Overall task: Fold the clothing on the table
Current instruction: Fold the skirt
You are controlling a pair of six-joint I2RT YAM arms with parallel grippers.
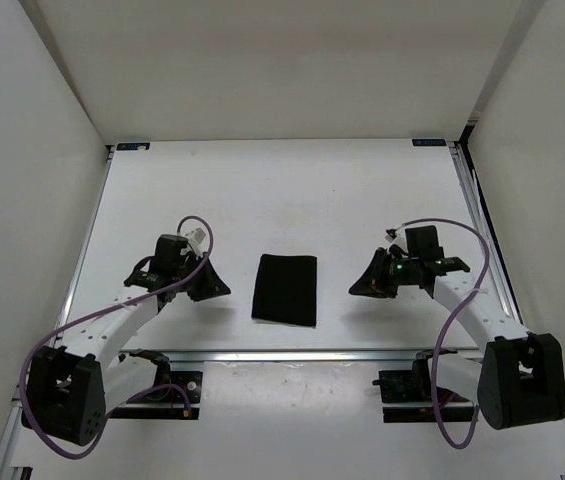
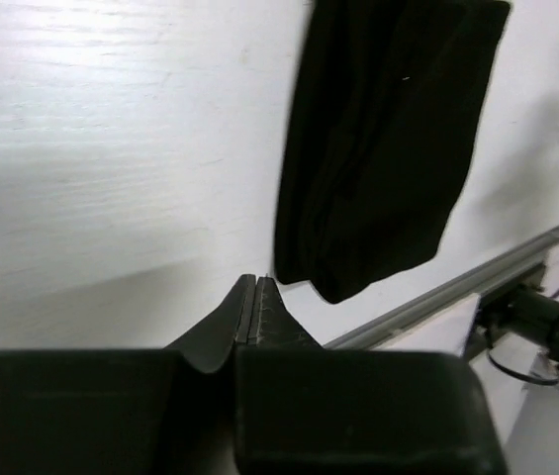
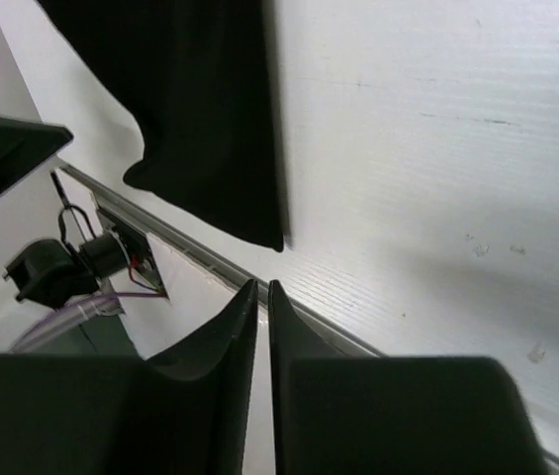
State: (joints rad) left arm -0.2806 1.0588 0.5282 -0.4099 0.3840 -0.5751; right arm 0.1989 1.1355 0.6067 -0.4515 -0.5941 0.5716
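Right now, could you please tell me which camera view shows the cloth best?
The top external view: the whole cloth shows there, a neat rectangle on the table between the arms. Each wrist view crops it at the picture's top edge.

- Left wall panel (image 1: 22, 200): a plain off-white sheet filling the left of the overhead frame.
- Right wall panel (image 1: 552, 180): a matching sheet along the right edge.
- Back panel (image 1: 282, 60): a pale surface across the top, meeting the side panels at seams in the upper left and upper right.
- Furniture: a white table (image 1: 282, 190) with a metal rail (image 1: 292, 354) and black corner marks (image 1: 132, 146).
- Light: even and diffuse, probably from overhead, since the shadows are soft.
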